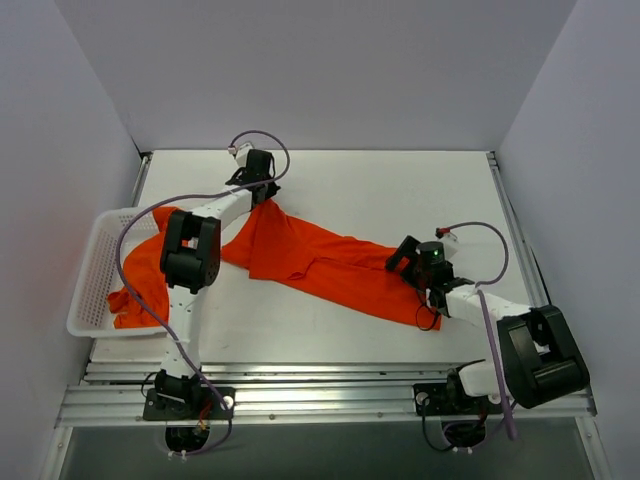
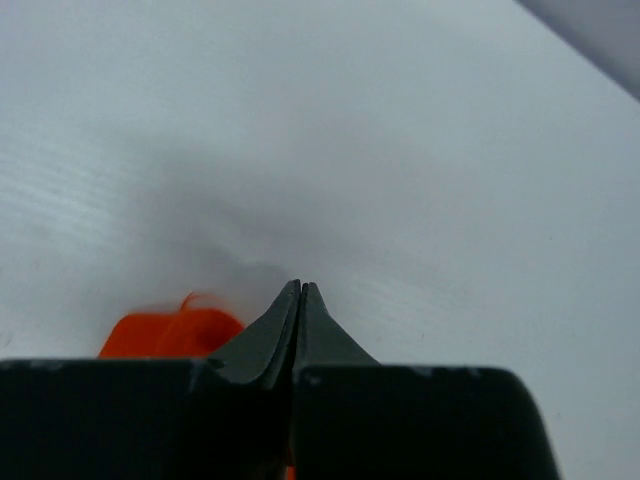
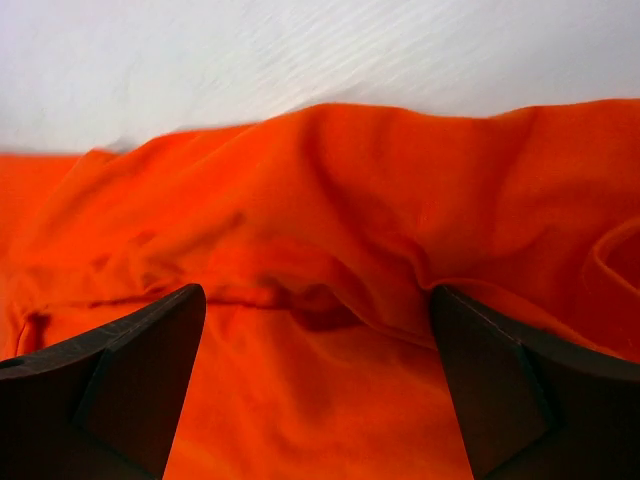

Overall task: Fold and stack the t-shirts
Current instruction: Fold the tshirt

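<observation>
A bright orange-red t-shirt (image 1: 320,262) lies stretched in a crumpled band across the table. My left gripper (image 1: 266,196) is shut on its back edge, left of centre, and holds that point up near the table's back. In the left wrist view the jaws (image 2: 301,285) are pressed together, with orange fabric (image 2: 170,335) showing beside and under them. My right gripper (image 1: 400,258) is open and sits low over the shirt's right end. Its fingers (image 3: 150,350) straddle folds of fabric (image 3: 320,230). More orange shirt fabric (image 1: 140,280) lies in the basket, reaching up over its far edge.
The white perforated basket (image 1: 90,270) stands at the table's left edge, beside the left arm. White walls close in the table (image 1: 400,185) at the back and sides. A metal rail runs along the near edge by the arm bases.
</observation>
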`<action>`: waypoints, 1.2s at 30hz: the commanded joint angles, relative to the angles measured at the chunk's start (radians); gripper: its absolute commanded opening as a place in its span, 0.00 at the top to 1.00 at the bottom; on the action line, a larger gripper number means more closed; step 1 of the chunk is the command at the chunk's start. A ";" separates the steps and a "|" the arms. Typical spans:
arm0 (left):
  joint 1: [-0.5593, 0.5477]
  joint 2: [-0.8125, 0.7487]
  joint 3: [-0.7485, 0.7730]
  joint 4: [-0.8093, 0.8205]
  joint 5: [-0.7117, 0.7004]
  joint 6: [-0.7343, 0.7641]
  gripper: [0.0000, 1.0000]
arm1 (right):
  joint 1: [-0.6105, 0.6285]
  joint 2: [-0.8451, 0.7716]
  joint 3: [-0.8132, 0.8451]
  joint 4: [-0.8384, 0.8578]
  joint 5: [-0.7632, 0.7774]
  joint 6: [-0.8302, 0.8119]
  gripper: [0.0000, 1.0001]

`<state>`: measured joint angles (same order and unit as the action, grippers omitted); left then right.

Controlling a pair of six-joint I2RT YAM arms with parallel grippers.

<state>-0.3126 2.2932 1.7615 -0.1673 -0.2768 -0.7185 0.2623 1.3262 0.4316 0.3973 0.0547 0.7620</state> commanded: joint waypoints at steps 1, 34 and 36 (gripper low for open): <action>0.024 0.098 0.215 -0.130 0.071 0.042 0.98 | 0.092 -0.025 -0.045 0.040 -0.021 0.088 0.09; -0.083 -0.631 -0.524 -0.008 -0.225 0.053 0.98 | 0.414 0.220 -0.053 0.213 0.083 0.197 0.08; -0.083 -0.523 -0.499 -0.043 -0.226 0.037 0.98 | 0.414 0.200 -0.048 0.193 0.089 0.192 0.08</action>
<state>-0.3969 1.6459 1.2327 -0.1200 -0.4950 -0.6380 0.6693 1.5085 0.4072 0.7856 0.1417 0.9611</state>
